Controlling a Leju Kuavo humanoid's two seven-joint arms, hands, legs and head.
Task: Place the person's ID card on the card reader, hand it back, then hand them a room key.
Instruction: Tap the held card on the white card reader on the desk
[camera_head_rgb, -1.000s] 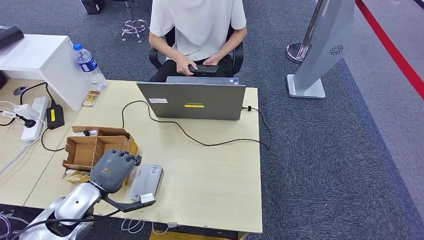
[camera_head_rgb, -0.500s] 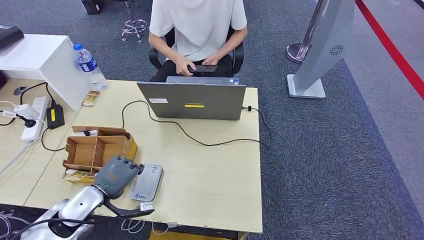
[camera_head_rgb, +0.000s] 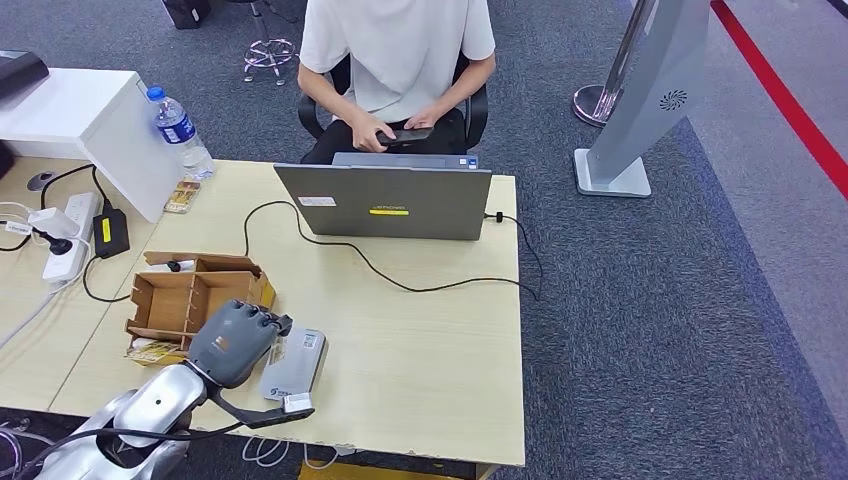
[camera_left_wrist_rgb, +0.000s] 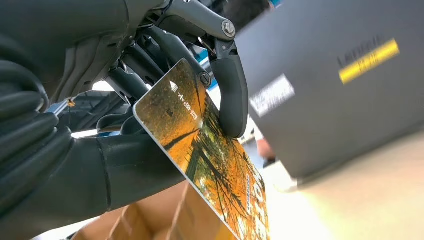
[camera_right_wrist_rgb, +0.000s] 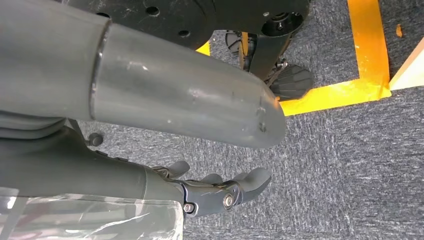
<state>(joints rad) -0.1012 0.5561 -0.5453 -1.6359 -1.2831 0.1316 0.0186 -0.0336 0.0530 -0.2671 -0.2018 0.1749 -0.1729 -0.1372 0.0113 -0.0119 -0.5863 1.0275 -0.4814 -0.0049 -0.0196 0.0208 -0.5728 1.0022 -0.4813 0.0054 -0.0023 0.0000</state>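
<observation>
the counter (camera_head_rgb: 420, 340) stretched pale and wide, with the person (camera_head_rgb: 396, 50) seated at its far edge behind the grey laptop (camera_head_rgb: 385, 202), busy with a phone and not yet reaching for anything. nearer the robot sat the divided cardboard box (camera_head_rgb: 190, 297), likely the stock of cards, and just beside it the grey card reader (camera_head_rgb: 295, 362). the left hand (camera_head_rgb: 233, 342) hovered at the reader's edge, pinching an orange, leaf-printed card (camera_left_wrist_rgb: 210, 155) between thumb and fingers (camera_left_wrist_rgb: 231, 95), tilted on edge; whether it was the id or a room key i couldn't tell. the right hand (camera_right_wrist_rgb: 220, 192) hung slack by the floor, grasping nothing, evidently unneeded.
</observation>
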